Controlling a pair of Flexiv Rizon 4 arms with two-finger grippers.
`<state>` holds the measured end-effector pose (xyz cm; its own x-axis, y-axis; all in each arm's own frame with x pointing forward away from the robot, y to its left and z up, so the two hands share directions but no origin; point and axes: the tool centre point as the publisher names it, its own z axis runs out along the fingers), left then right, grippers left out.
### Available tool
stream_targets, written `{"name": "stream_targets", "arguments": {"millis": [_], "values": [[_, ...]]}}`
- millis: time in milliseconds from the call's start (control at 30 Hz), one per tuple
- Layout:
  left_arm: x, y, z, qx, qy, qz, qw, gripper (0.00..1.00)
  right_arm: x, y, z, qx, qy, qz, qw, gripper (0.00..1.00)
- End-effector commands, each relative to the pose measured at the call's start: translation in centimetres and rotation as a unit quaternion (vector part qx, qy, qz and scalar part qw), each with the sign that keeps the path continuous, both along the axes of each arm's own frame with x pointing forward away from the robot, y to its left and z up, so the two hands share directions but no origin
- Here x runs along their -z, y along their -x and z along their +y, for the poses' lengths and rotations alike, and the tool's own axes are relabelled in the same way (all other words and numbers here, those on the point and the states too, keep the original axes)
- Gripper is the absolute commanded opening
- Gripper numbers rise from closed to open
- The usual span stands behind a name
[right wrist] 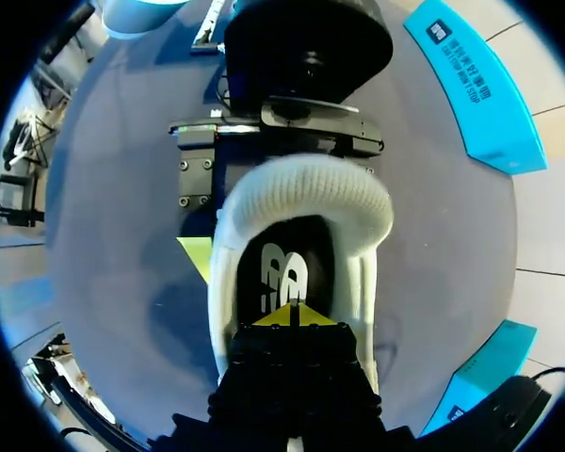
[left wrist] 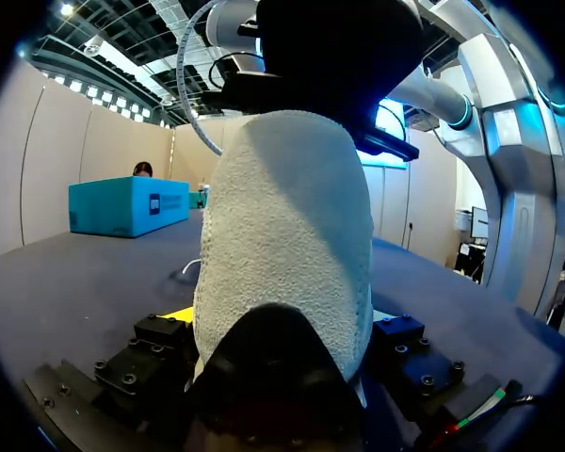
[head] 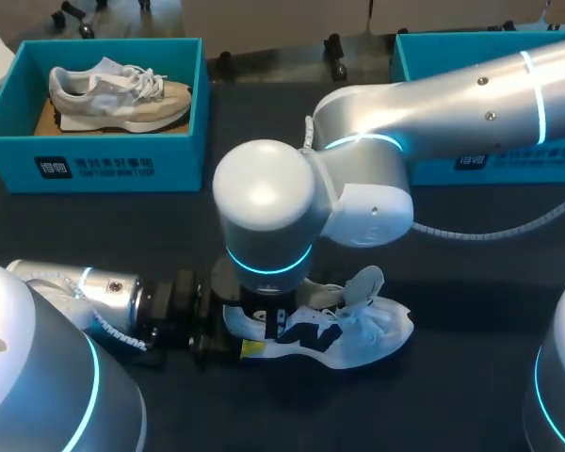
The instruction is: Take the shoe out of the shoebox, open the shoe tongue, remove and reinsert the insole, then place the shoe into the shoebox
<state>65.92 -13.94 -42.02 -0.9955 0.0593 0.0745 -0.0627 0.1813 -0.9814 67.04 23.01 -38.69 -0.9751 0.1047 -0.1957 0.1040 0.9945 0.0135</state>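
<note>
The shoe (head: 358,334) lies on the counter (head: 471,301), front middle. Behind it to the left stands a shoebox (head: 94,165) with a second shoe (head: 118,92) inside; another shoebox (head: 518,162) stands behind, to the right.

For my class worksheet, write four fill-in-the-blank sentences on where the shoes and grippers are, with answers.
1. The white shoe lies on the ___.
2. The left gripper holds that shoe by its ___.
3. The right gripper reaches into the ___ shoe's opening.
4. The grey sneaker lies inside a teal ___.

Answers: table; heel; white; shoebox.
</note>
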Motion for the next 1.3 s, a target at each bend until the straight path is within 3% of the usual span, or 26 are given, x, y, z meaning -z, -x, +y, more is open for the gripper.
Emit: {"name": "stream_targets", "arguments": {"millis": [33, 533, 1033, 1167, 1300], "values": [[0.4, -0.1, 0.3, -0.001, -0.001, 0.0, 1.0, 0.0, 0.5, 0.2, -0.9, 0.006, -0.007, 0.0, 1.0, 0.0], [0.4, -0.1, 0.3, -0.001, -0.001, 0.0, 1.0, 0.0, -0.4, 1.0, -3.0, 0.041, 0.01, 0.002, 0.999, 0.0], [0.4, -0.1, 0.3, -0.001, -0.001, 0.0, 1.0, 0.0, 0.0, 0.3, -5.2, 0.068, 0.002, -0.001, 0.998, 0.0], [0.4, -0.1, 0.3, -0.001, -0.001, 0.0, 1.0, 0.0, 0.2, 0.3, -5.6, 0.071, -0.001, -0.001, 0.997, 0.37], [0.4, -0.1, 0.3, -0.001, -0.001, 0.0, 1.0, 0.0, 0.3, 0.1, -5.8, 0.072, -0.006, -0.004, 0.997, 0.43]]}}
